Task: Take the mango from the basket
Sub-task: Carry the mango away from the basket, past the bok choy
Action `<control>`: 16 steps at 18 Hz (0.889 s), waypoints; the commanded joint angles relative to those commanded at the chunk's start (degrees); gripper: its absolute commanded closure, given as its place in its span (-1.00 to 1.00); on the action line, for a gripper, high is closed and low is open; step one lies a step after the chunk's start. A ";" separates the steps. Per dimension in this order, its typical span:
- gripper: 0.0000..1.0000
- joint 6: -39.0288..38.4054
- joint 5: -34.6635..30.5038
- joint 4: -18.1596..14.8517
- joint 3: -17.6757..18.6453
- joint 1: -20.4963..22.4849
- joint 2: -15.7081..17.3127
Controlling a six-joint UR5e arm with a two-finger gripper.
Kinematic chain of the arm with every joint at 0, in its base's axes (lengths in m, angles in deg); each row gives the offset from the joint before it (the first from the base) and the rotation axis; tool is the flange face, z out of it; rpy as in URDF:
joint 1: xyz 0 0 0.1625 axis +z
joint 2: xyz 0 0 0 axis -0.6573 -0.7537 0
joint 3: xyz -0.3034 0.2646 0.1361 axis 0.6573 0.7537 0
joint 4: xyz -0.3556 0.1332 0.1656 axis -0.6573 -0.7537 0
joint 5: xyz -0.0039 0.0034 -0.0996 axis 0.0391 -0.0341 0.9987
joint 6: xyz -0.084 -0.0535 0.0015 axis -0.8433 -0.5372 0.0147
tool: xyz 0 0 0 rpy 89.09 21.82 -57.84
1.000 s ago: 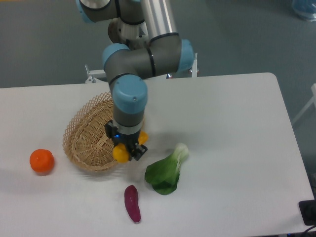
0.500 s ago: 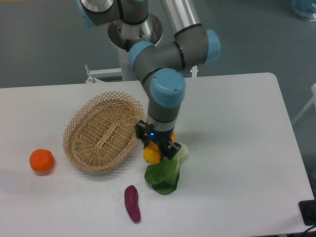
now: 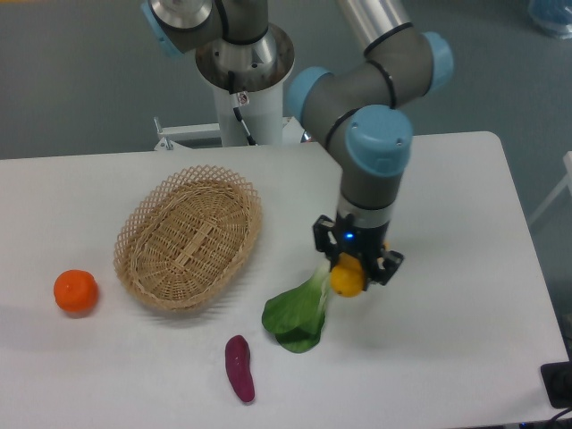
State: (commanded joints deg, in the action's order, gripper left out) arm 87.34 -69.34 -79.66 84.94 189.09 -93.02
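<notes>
The gripper (image 3: 350, 273) is clamped on the mango (image 3: 348, 279), which lies level across the fingers, sticking out on both sides. The basket (image 3: 134, 234) sits well off to its side.

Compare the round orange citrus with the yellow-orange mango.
The round orange citrus rests on the white table left of the tan woven wicker basket; the yellow-orange mango is gripped in the tool, right of the basket. The citrus is deeper orange, the mango yellower. The citrus shows whole; the mango is partly hidden. Both are outside the basket.
</notes>
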 joint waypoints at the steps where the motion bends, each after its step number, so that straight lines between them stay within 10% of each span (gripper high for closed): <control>1: 0.23 0.70 -1.05 -0.09 -0.44 0.09 -0.27; 16: 0.26 10.99 -3.26 0.09 -2.38 3.08 -2.99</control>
State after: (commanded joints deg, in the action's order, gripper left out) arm 98.33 -72.60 -79.57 82.57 192.17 -96.01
